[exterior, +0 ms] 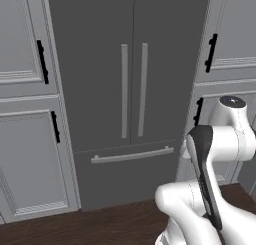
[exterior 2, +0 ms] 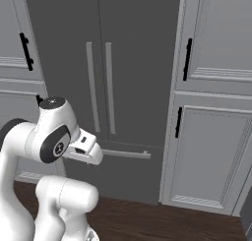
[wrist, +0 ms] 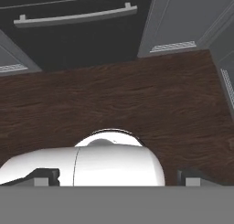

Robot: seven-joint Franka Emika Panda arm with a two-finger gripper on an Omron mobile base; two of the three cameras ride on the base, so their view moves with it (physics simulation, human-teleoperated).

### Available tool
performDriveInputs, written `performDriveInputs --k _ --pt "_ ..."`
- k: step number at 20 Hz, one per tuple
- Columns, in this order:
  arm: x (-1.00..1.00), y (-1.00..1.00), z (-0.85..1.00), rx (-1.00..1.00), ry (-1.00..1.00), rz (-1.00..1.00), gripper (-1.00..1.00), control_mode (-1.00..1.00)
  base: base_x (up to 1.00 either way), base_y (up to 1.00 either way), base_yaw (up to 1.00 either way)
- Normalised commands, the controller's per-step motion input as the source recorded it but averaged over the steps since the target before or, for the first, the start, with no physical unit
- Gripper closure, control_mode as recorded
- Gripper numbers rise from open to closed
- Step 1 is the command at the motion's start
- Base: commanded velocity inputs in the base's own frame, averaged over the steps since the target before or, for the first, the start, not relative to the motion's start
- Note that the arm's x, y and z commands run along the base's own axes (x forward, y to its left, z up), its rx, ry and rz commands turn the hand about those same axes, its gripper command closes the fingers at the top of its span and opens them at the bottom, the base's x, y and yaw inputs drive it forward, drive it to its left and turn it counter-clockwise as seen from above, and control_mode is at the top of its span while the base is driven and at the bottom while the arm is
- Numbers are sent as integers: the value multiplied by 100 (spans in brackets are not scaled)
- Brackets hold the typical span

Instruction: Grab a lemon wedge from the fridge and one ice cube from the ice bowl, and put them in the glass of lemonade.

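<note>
- The fridge (exterior: 132,79) is the biggest thing ahead: a tall, flat-fronted block in matte dark grey, both upper doors shut, a thin seam running between them.
- Paneled grey cabinets (exterior 2: 211,122) flank it on both sides, each door with a raised rectangular frame moulding and a short black handle (exterior 2: 187,59).
- The floor (wrist: 114,104) is dark brown wood with long streaky grain; it runs up to the foot of the fridge and the cabinets.
- The lower drawer (exterior: 125,179) of the fridge is one wide plain panel, closed.
- Two long, slim, light grey bar handles (exterior: 133,89) stand upright and side by side, one on either side of the door seam.
- A similar light grey bar (exterior: 132,154) lies across the top of the drawer.
- The fingers (wrist: 46,177) are small dark blocks at the bottom of the hand view, spread wide apart and holding nothing, aimed down at the floor just in front of the fridge.
</note>
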Motion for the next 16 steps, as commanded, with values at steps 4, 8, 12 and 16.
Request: performDriveInputs --k 4,8,12,16 --pt "0 0 0 0 0 0 -100 100 -5 0 0" --pt "0 0 0 0 0 0 -100 100 31 2 0" --pt "0 0 0 0 0 0 -100 100 76 15 0" --pt "-23 2 4 0 -12 1 -100 -100 -11 0 0"
